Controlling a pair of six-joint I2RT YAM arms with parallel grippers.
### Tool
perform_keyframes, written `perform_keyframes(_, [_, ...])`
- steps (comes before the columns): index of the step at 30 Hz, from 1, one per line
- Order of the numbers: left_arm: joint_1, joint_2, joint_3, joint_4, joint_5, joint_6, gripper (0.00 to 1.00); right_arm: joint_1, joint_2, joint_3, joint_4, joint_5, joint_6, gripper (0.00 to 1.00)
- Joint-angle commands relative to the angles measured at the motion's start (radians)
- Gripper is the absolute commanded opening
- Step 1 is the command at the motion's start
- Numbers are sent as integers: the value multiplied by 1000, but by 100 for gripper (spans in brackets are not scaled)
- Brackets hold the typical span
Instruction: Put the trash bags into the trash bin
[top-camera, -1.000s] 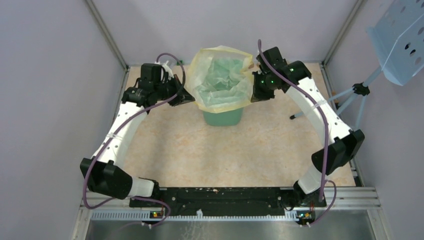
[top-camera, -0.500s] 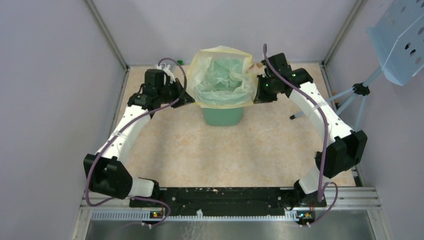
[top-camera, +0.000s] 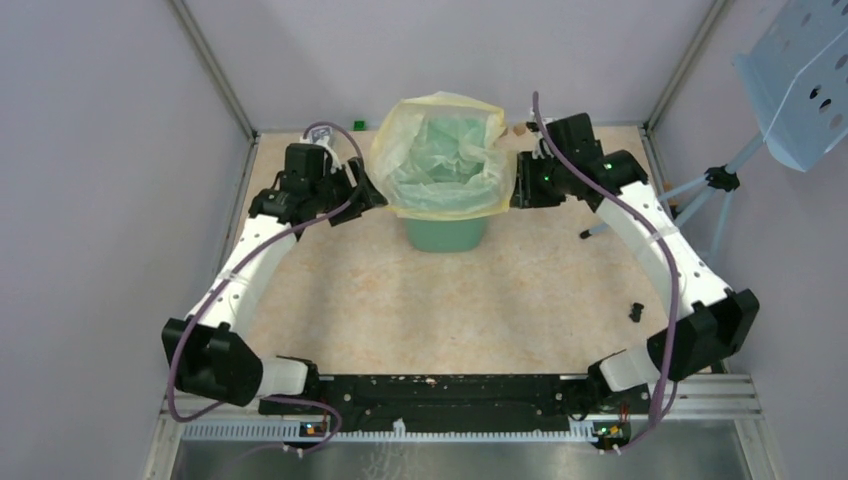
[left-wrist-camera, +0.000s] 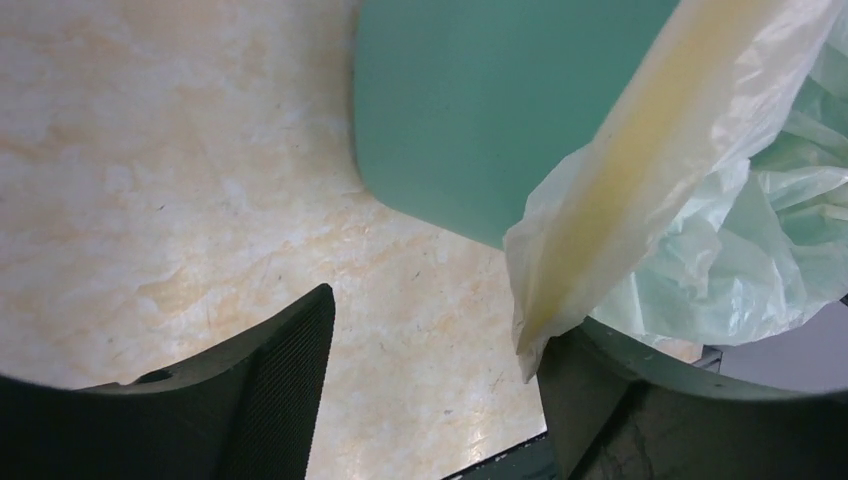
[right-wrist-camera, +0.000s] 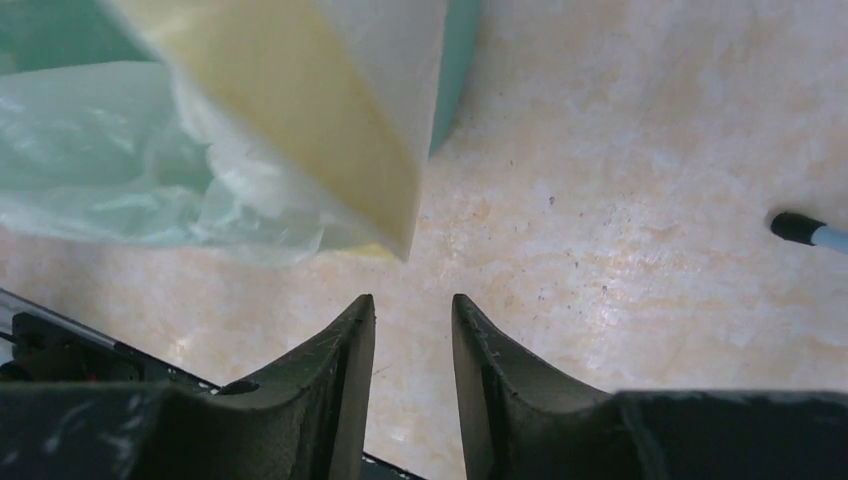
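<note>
Nearly done: bag seated in bin, both end effectors free of it

Judging by the overhead view, the lining step is all but finished. The trash bag (top-camera: 442, 160) sits inside the mint-green trash bin (top-camera: 445, 233), which stands upright toward the far edge of the bench (top-camera: 450, 310). The bag's body is crumpled down into the cavity, and its yellow rim band (left-wrist-camera: 640, 150) is turned out over the mouth on the near and side edges. At the far left the film billows above the mouth rather than hugging the wall.

The left end effector (top-camera: 365, 195) hangs just beside the bin's left side with its fingers well apart and nothing between them. A loose corner of the rim band dangles right by one finger (left-wrist-camera: 590, 410), and whether it touches cannot be told. The right end effector (top-camera: 517, 190) sits just off the bin's right side, its fingers parted by a narrow gap with only bare bench showing through. A folded corner of the bag hangs in front of it, apart from the tips.

The next move probably calls for moving both arms toward the far part of the bag's rim to grip it again, keeping the left finger clear of that corner so the thin film is not dragged off. If the far-left rim counts as unseated, it would need a pinch and a pull down.
</note>
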Motion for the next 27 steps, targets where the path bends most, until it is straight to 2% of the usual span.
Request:
perform_keyframes(1, [9, -121, 96, -85, -96, 64, 80, -10, -152, -3, 133, -42, -93, 38])
perform_keyframes(4, [9, -187, 97, -7, -120, 137, 88, -9, -174, 35, 180, -57, -118, 54])
perform_keyframes(8, [9, -196, 114, 95, -132, 197, 97, -9, -124, 164, 186, -68, -147, 62])
perform_keyframes(11, [9, -139, 147, 151, -101, 228, 96, -10, -38, 272, 169, -55, -140, 63])
perform_keyframes(18, [9, 11, 206, 268, -66, 231, 88, -9, 136, 445, 102, -65, -77, 61])
perform_keyframes(24, [9, 81, 237, 338, -50, 224, 81, 7, 183, 457, 56, -48, -118, 61])
perform_keyframes(27, [9, 103, 256, 349, -75, 236, 80, 11, 193, 445, 41, -20, -126, 55])
